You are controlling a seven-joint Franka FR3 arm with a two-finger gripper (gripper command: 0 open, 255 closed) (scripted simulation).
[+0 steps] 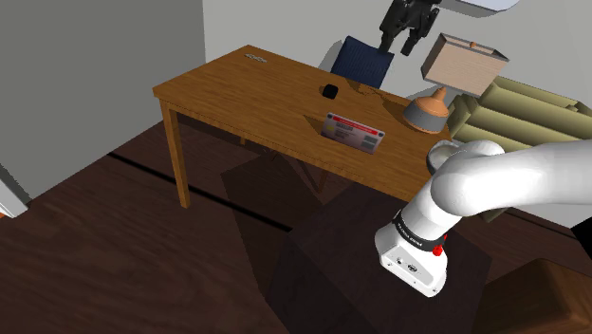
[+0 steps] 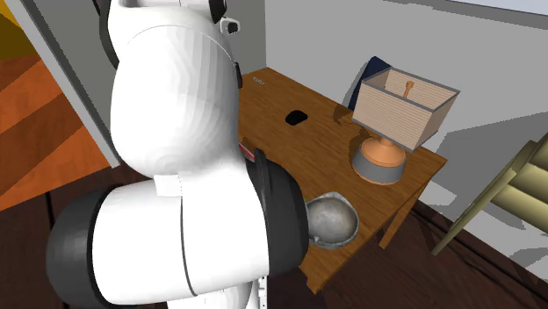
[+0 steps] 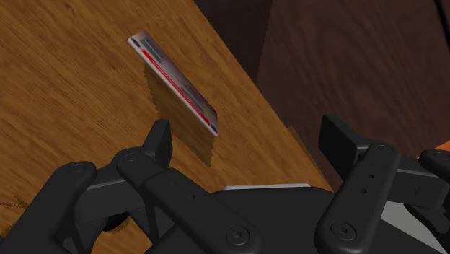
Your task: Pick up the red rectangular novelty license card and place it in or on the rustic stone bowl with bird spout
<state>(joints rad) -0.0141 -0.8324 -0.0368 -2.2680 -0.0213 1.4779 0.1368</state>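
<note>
- At the shoulder view's left we see a dark wood floor (image 1: pixel 85 237).
- Next comes the brown wooden table (image 1: pixel 237 90).
- A small black thing (image 1: pixel 329 91) sits on the table, near its middle.
- Behind the table stands a blue chair (image 1: pixel 360 59).
- The red card (image 1: pixel 354 131) is on the table, close to the edge that faces the stand. It has a red stripe and pale parts. It seems to stand on its long edge and lean a little. It sits nearer the stand than the small black thing and the lamp do.
- In the wrist view the black fingers (image 3: pixel 159 141) stand wide apart and hold nothing. The card is out past them on the table, and they do not touch it.
- In the shoulder view the fingers hang high up over the far side of the table, above the chair and the lamp.
- The lamp (image 1: pixel 426 112) has a round orange foot and a box-shaped shade (image 2: pixel 404 110). In the second exterior view we look down into the shade's open top and see the lamp's thin stem inside.
- The grey bowl (image 2: pixel 332 219) sits at the table's corner, just past the lamp. We see its smooth grey inside. The card is apart from it, on the other side of the lamp's foot.
- The big white arm (image 1: pixel 493 180) hides part of the bowl in the shoulder view.
- The dark box stand (image 1: pixel 360 275) is at the lower right.
- A beige thing with slats (image 1: pixel 527 109) is at the far right.
</note>
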